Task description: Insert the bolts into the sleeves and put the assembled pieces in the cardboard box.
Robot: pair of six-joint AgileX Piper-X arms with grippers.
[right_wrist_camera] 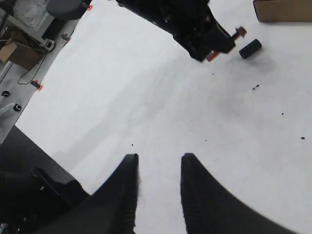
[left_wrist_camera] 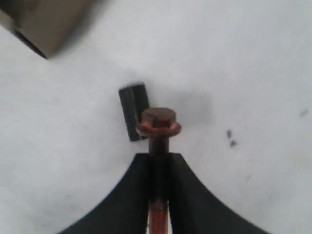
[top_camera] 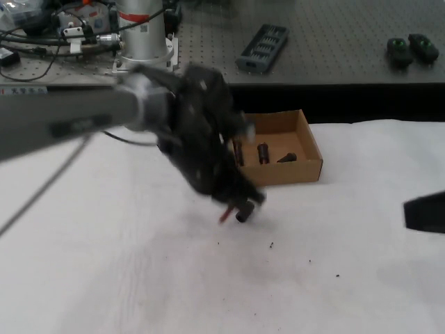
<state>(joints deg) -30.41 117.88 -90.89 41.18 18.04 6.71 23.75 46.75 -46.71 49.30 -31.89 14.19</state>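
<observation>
My left gripper (left_wrist_camera: 158,161) is shut on a copper-coloured bolt (left_wrist_camera: 158,124), whose flanged head sticks out past the fingertips. Just beyond the head, a short black sleeve (left_wrist_camera: 132,111) lies on the white cloth. From the high view, the left arm comes in from the left, with the bolt (top_camera: 226,216) low over the cloth beside the sleeve (top_camera: 242,216). The cardboard box (top_camera: 311,149) sits just behind and holds a few dark pieces (top_camera: 263,153). My right gripper (right_wrist_camera: 158,168) hangs open over bare cloth, well away from the sleeve (right_wrist_camera: 250,48) and the box (right_wrist_camera: 282,9).
The right arm (top_camera: 425,212) shows as a dark shape at the cloth's right edge. Behind the cloth is a black perforated bench with a grey slotted block (top_camera: 263,47), two green-and-black knobs (top_camera: 411,50), cables and a silver post (top_camera: 142,31). Dark specks (top_camera: 271,245) dot the cloth.
</observation>
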